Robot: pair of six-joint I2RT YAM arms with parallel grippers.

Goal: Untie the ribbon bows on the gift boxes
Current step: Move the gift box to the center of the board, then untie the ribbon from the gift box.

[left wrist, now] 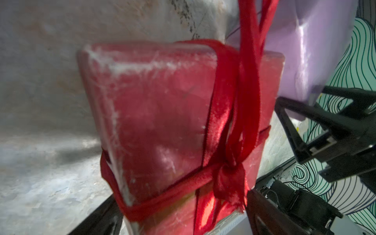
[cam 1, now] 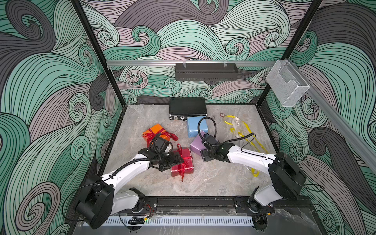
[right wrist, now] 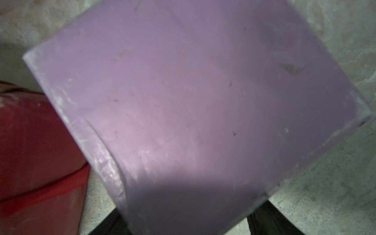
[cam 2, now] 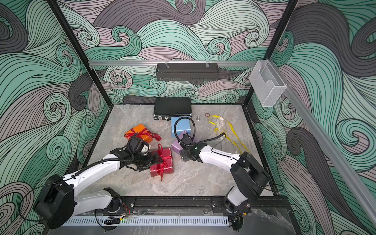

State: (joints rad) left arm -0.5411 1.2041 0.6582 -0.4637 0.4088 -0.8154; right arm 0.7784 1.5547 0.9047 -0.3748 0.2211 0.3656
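The glossy red gift box [cam 1: 186, 165] lies front centre, tied with a red ribbon bow [left wrist: 227, 175] whose tail stands up. My left gripper [left wrist: 183, 218] is open, its fingers on either side of this box's near end. The orange gift box [cam 1: 155, 131] behind it carries another red bow [cam 1: 164, 135]. The lilac gift box [right wrist: 183, 101] shows no ribbon; my right gripper [right wrist: 189, 225] straddles one corner with wide jaws, contact unclear. The light blue gift box [cam 1: 193, 126] is also bare. A yellow ribbon [cam 1: 241, 133] and a silvery white ribbon [cam 1: 236, 124] lie loose at right.
A flat black case [cam 1: 187, 108] lies against the back wall, touching the blue box. A small ring [cam 1: 221, 115] and a small metal piece [cam 1: 214, 116] lie beside it. The yellow ribbon trails under the right arm [cam 1: 250, 157] toward the front.
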